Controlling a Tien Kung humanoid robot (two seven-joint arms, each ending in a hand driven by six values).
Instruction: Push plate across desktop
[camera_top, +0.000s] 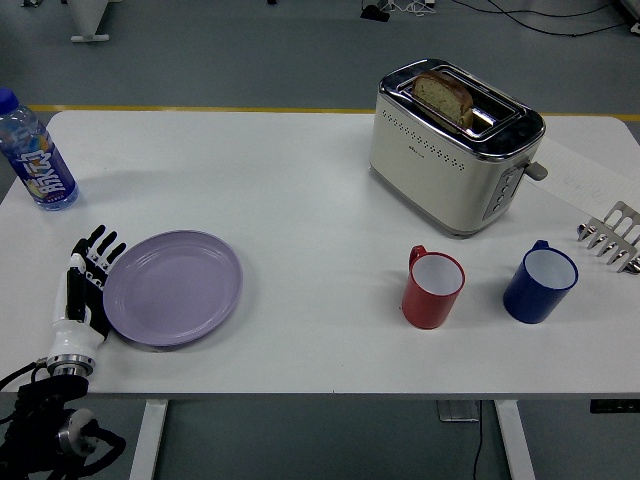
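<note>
A lilac plate lies flat on the white table, left of centre near the front edge. My left hand stands edge-on against the plate's left rim, fingers straight and spread, holding nothing. Its black forearm drops below the table's front edge at the lower left. The right arm does not appear in the head view.
A water bottle stands at the far left. A cream toaster with bread in it sits at the back right. A red mug and a blue mug stand right of the plate, and a metal rack pokes in at the right edge.
</note>
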